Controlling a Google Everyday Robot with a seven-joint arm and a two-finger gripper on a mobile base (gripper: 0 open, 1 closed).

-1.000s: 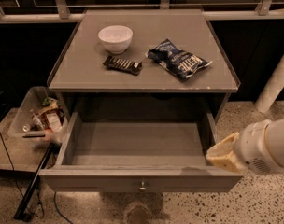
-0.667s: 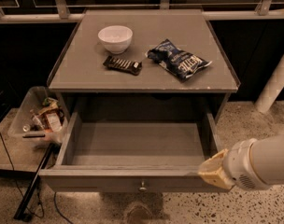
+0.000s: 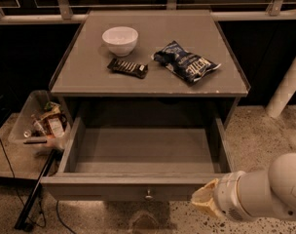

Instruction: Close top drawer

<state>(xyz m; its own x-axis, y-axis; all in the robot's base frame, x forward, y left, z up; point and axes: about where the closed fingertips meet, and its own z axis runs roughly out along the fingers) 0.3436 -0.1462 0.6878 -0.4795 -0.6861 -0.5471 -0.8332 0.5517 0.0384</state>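
My gripper (image 3: 204, 204), apart or together I cannot tell, hangs by the front corner of the drawer (image 3: 143, 150), pulled wide out; stiff, probably light, best pushed near the knob (image 3: 148, 195).

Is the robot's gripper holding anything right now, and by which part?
Nothing looks held. The gripper sits by the top drawer, at its front's right end, well right of the knob; whether it touches cannot be told.

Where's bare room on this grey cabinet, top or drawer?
Open grey top drawer: inside bare. Cabinet top: free left of the white bowl, along the front edge, and behind the blue chip bag. Crowded mid-top around the dark snack bar. Gripper sits at the drawer's front right corner.
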